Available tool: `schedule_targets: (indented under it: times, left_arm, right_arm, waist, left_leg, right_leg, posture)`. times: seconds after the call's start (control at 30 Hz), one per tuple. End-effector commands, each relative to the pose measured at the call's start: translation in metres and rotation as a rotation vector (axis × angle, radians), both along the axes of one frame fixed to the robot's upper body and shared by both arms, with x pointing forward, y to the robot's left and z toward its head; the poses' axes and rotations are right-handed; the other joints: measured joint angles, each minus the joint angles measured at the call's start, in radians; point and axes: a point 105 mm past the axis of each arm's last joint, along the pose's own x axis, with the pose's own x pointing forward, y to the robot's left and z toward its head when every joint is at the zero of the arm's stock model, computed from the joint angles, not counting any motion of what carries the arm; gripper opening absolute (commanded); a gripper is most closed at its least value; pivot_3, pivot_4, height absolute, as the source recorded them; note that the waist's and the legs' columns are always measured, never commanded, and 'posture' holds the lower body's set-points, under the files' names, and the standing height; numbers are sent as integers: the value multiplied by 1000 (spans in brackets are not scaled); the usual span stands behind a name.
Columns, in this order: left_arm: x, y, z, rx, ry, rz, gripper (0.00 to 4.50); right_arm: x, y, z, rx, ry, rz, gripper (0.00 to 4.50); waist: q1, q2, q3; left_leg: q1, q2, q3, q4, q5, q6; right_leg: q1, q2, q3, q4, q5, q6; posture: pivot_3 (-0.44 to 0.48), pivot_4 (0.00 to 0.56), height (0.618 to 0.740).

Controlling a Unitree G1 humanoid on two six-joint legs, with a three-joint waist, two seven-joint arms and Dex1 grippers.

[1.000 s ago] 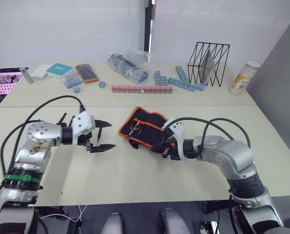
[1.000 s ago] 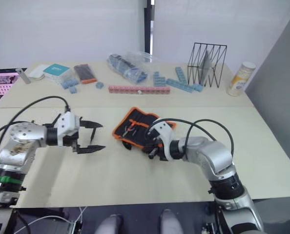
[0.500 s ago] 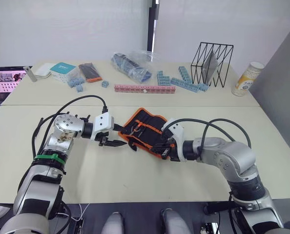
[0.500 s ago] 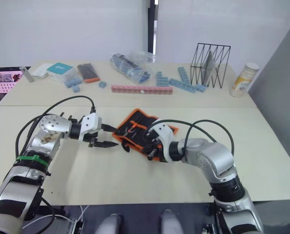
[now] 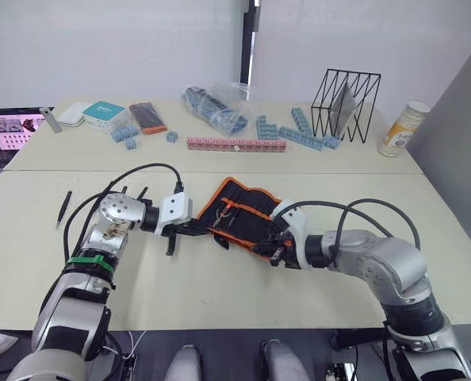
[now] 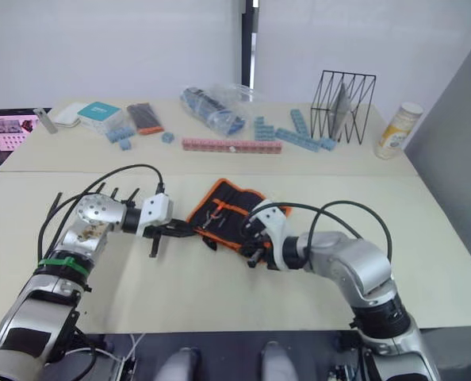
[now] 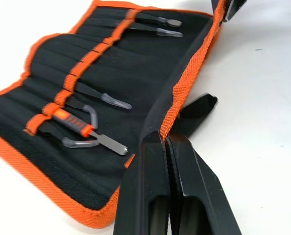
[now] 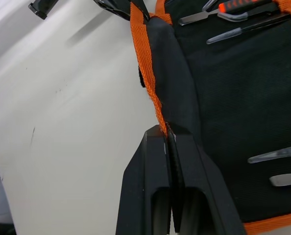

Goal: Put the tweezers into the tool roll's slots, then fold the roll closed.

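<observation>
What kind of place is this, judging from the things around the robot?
Probably a lab or test workspace: plain tables against white walls, a laptop at the far left, and loose props such as blue building blocks and a black wire rack beyond the tool roll.

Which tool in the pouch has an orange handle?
The one in the tool roll, in the second slot from the end nearest the left tool: the orange-handled tool. The other tools in the roll are dark with pale tips.

Cream counter [image 5: 220,294] with open tool roll [image 5: 239,216] centre, stray tweezers [image 5: 63,208] left, wire rack [image 5: 343,105] upper right.
</observation>
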Motion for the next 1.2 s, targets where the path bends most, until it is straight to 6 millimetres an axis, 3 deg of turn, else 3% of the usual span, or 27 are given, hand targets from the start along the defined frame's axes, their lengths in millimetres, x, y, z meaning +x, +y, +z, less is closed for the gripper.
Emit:
schedule_targets:
  times: [0.03,0.2,0.3,0.4,0.5,0.6,0.7,0.83,1.13,1.2]
  left_arm:
    - [-3,-1,3,17,-31,-21,17]
    - [-17,-6,-18,96,-31,-93,17]
    - [-22,-2,-40,257,-128,-168,17]
    - [-20,2,-46,313,-184,-187,17]
    - [-15,1,-41,311,-234,-183,0]
    - [-11,7,-38,351,-281,-201,0]
    - [-6,13,-33,378,-330,-208,0]
    - [4,17,-23,390,-388,-190,0]
    - [11,15,-17,338,-372,-155,0]
    - [11,16,-18,327,-362,-140,0]
  right_arm:
    - [-7,0,-1,-8,-19,37,0]
    - [-9,-6,-22,-34,32,18,0]
    - [-19,-8,-38,-10,112,20,0]
    - [-22,-9,-40,17,143,14,0]
    - [-23,-14,-32,29,123,18,899]
    - [-25,-23,4,165,107,38,1916]
    - [-18,-29,25,258,61,5,2930]
    - [-10,-21,37,329,-117,20,2930]
    - [24,-1,-6,223,-120,-19,18]
    - [27,3,-17,188,-112,-20,18]
  waist:
    - [0,0,0]
    - [0,0,0]
    - [3,-1,0]
    - [6,-1,-1]
    - [4,-1,-1]
    - [5,-1,-1]
    - [1,-1,-1]
    - [-2,-1,-1]
    - [-1,0,-1]
    - [0,0,-1]
  left_leg:
    - [0,0,0,0,0,0]
    - [0,0,0,0,0,0]
    - [0,0,0,0,0,0]
    - [6,0,0,0,0,0]
    - [14,0,0,0,0,0]
    - [15,0,1,1,1,2]
    - [15,0,1,1,3,5]
    - [16,1,1,1,4,7]
    - [14,0,1,1,4,7]
    - [13,0,1,1,4,7]
  right_leg:
    - [0,0,0,0,0,0]
    - [0,0,0,0,0,0]
    - [1,0,0,0,0,0]
    - [7,0,0,-1,0,0]
    - [16,0,0,-3,-3,-4]
    - [16,0,1,-3,-4,-6]
    - [16,0,1,-3,-4,-6]
    - [16,1,1,-2,-4,-6]
    - [14,2,3,-2,-1,-2]
    - [14,2,3,-1,-1,-2]
  posture:
    - [0,150,737]
    - [0,150,737]
    - [0,150,737]
    - [0,150,737]
    - [0,150,737]
    - [0,150,737]
    - [0,150,737]
    - [0,150,737]
    - [0,150,737]
    - [0,150,737]
